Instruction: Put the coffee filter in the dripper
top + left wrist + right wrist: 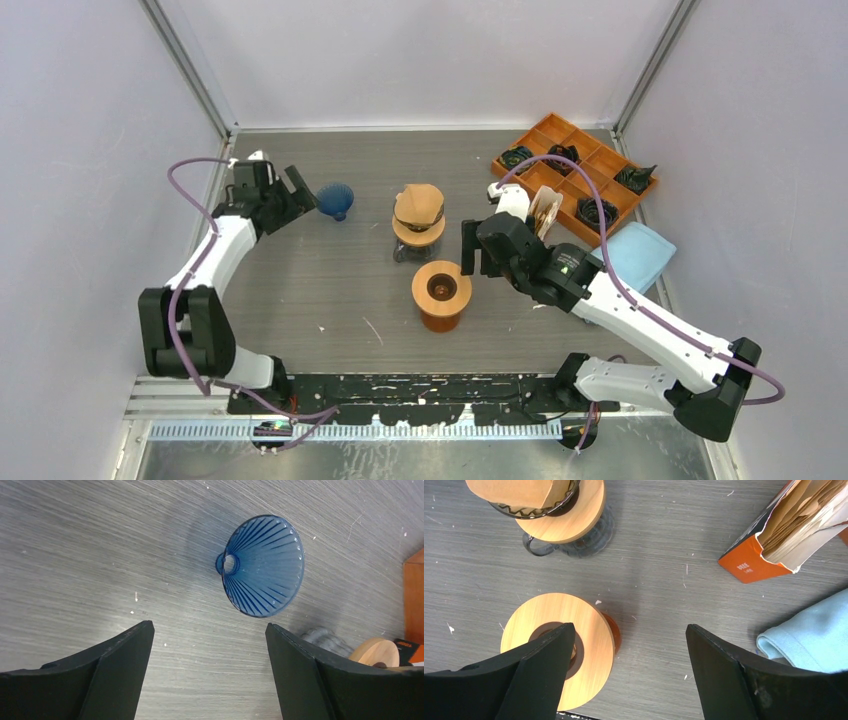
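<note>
A brown paper coffee filter (418, 203) sits in a glass dripper with a wooden collar (417, 235) at the table's middle; both show at the top left of the right wrist view, the filter (516, 492) above the collar (574, 517). A blue plastic cone dripper (336, 200) lies on its side at the back left, its ribbed inside showing in the left wrist view (262, 565). My left gripper (298, 190) is open and empty just short of the blue cone (209, 627). My right gripper (477, 255) is open and empty beside an amber carafe (630, 628).
The amber carafe with a wooden collar (441, 293) stands in front of the glass dripper. An open orange box of paper filters (774, 530) stands to the right. A light blue cloth (632, 252) and an orange compartment tray (578, 170) with black items are at the back right.
</note>
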Robot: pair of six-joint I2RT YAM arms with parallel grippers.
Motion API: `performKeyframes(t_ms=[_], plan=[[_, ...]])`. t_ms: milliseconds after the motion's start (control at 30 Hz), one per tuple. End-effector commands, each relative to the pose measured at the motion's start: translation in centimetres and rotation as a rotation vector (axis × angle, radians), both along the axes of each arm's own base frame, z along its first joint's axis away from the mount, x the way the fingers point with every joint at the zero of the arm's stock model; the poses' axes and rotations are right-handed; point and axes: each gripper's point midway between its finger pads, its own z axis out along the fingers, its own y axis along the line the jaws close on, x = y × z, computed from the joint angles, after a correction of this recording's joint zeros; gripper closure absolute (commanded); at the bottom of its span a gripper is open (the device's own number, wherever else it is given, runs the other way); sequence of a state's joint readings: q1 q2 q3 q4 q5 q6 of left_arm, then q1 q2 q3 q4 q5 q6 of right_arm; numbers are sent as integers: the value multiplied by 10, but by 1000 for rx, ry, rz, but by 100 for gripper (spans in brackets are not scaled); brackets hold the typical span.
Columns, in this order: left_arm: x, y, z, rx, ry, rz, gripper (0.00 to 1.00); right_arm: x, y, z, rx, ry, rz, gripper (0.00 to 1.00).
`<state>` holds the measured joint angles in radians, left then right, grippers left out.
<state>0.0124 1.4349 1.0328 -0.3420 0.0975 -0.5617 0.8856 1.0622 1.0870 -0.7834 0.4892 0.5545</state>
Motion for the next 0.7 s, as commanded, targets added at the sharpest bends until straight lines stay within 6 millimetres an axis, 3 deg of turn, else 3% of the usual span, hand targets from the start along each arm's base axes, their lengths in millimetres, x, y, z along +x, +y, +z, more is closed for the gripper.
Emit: performKeyframes(t_ms=[0,333,667], plan=[[36,-10,20,-180,-76,-38,19,16,1,19,46,-96,-38,12],[74,-13,-11,-347,-4,-68,47,25,8,8,31,-72,-65,11],[86,-23,-33,-436,43,-85,78,32,17,3,17,-36,-82,11]])
